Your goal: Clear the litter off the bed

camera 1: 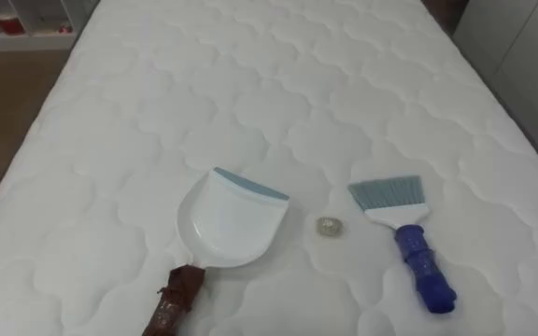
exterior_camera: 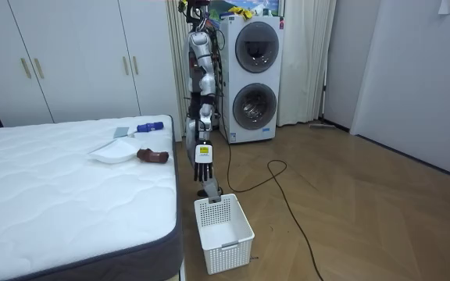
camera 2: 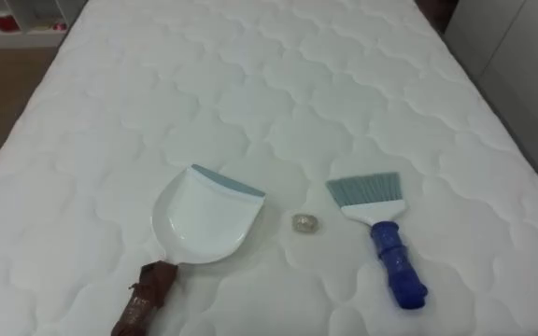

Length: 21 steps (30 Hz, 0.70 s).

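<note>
- I logged the dustpan (camera 1: pixel 227 219) lying flat on the bed (camera 1: pixel 250 93), mouth pointing away from the robot and brown handle toward it.
- A small crumpled scrap (camera 1: pixel 330 227) lay just beside the dustpan on its right, not touching it. This was the only litter I could make out on the white quilted top.
- The brush (camera 1: pixel 404 233) lay further right of the dustpan, beyond the scrap, bristles away from the robot and blue handle toward it.
- In the room view the robot stood upright at the bed edge nearest the dustpan. Its left hand (exterior_camera: pixel 202 165) hung at its side with fingers straight and relaxed, holding nothing, below the level of the dustpan.
- A white basket (exterior_camera: pixel 223 226) stood on the floor below that hand, well apart from the dustpan.
- My judgement: the task had not begun. Both tools lay untouched, and the scrap had yet to be swept into the dustpan and tipped out, probably into the basket.
</note>
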### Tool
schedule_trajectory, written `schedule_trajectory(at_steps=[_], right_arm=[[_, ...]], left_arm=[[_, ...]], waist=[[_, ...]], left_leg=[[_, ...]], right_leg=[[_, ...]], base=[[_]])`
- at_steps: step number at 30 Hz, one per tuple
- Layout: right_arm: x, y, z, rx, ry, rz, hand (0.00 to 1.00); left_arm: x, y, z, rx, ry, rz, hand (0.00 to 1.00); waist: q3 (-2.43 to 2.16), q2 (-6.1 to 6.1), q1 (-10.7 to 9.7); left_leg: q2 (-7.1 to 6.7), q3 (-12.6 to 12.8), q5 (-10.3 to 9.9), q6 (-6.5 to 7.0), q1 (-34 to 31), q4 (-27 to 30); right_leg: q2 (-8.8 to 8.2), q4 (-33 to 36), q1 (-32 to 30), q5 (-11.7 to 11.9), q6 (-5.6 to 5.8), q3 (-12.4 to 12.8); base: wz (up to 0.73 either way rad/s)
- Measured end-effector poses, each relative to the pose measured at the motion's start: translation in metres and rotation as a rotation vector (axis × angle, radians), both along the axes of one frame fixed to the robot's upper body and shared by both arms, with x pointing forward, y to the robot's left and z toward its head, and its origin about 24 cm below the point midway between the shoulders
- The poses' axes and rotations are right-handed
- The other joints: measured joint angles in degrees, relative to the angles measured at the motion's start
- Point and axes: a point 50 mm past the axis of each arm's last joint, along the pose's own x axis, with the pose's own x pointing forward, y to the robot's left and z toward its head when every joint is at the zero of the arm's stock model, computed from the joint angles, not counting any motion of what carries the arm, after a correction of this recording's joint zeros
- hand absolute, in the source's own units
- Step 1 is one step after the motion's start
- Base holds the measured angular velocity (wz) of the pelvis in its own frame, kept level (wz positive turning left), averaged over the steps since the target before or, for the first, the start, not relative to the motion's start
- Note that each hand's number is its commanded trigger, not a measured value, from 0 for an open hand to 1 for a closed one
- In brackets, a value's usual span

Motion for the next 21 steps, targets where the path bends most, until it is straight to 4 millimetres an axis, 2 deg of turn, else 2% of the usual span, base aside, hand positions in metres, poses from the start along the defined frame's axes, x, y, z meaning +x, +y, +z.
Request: schedule_trajectory(at_steps=[5,18,21], right_arm=[[-0.002,0.001,-0.001,0.007,-0.005,-0.041,0.00],[0.001,0.006,-0.002,0.034,-0.034,-0.083,0.00],[0.001,0.006,-0.002,0.035,-0.035,-0.083,0.00]], left_arm=[[0.003,0.000,0.000,0.007,-0.007,-0.002,0.00],[0.018,0.002,0.002,0.085,-0.083,0.002,0.00],[0.015,0.003,0.003,0.107,-0.093,0.035,0.00]], waist=[[-0.27,-0.06,0.0],[-0.32,-0.53,0.2],[-0.38,-0.69,0.2]], left_leg=[[0.10,-0.3,0.0,-0.06,0.0,-0.1],[0.07,-0.2,0.0,-0.07,0.0,-0.5],[0.09,-0.1,0.0,-0.08,0.1,-0.5]], right_leg=[[0.36,-1.0,0.6,0.2,-0.06,-0.1],[0.40,-1.4,0.4,0.2,-0.05,0.0],[0.43,-1.9,0.7,0.4,-0.04,-0.1]], base=[[0.03],[0.00],[0.00]])
